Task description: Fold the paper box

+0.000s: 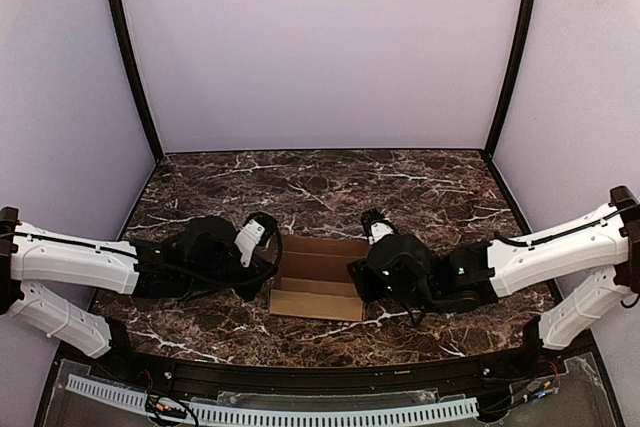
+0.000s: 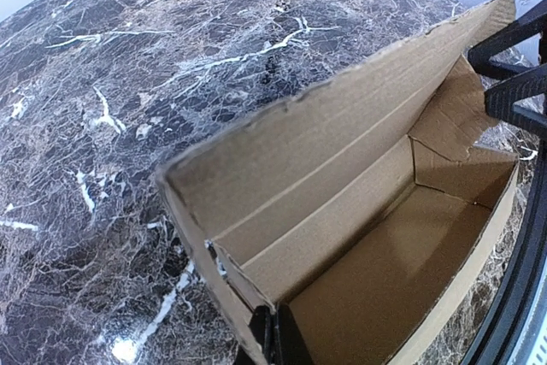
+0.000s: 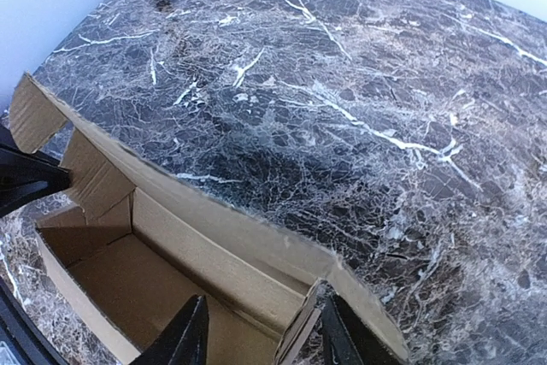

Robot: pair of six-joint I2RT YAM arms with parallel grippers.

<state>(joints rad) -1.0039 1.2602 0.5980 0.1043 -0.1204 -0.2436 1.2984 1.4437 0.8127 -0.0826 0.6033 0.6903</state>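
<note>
Marble table (image 2: 171, 83), paper box (image 2: 367, 288) in left claw (image 2: 275, 341)

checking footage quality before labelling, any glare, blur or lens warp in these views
Top external: soft even light, but the dark arms blend into the dark table. Left wrist: wide-lens warp, small glare spot on the table lower left, near corner of the paper box slightly soft. Right wrist: same warp, right fingers a dark silhouette.
</note>
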